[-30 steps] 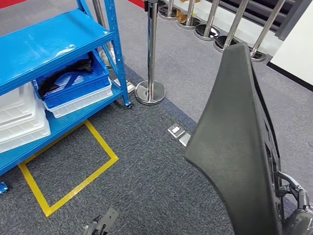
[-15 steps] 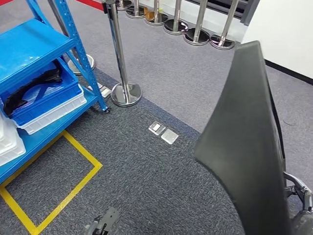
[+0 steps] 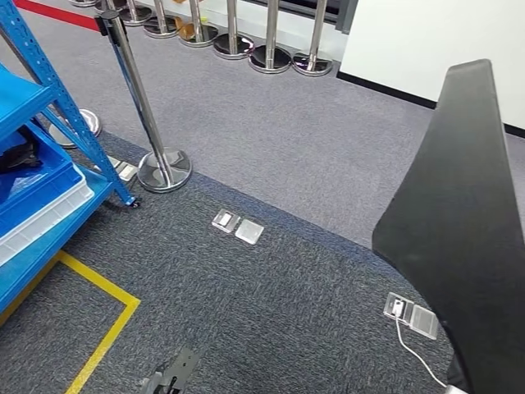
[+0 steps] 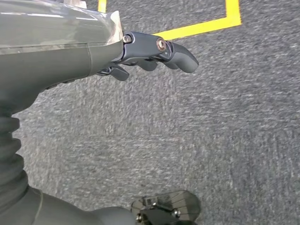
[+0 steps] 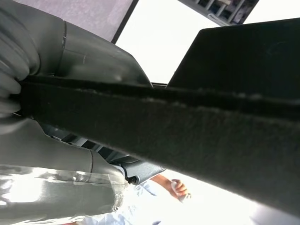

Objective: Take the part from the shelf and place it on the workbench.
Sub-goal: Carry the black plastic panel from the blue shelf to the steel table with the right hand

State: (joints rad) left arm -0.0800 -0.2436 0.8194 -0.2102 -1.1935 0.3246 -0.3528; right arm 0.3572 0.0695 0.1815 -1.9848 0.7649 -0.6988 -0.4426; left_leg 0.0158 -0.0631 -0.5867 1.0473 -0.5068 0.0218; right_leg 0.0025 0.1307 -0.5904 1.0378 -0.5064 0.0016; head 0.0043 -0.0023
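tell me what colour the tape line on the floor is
Yellow. The tape line runs across the dark grey carpet beside the blue shelf; the head view shows it best.

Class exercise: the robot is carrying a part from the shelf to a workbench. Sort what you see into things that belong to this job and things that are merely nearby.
Belongs to the job:
- black part, held upright by the right hand
- blue shelf

Merely nearby:
- steel barrier post
- floor sockets
- yellow floor tape
- left hand, holding nothing

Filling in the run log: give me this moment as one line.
phase: carrying | right hand: holds black part upright | left hand: empty, fingers apart, over carpet | blue shelf: at left | workbench: unseen
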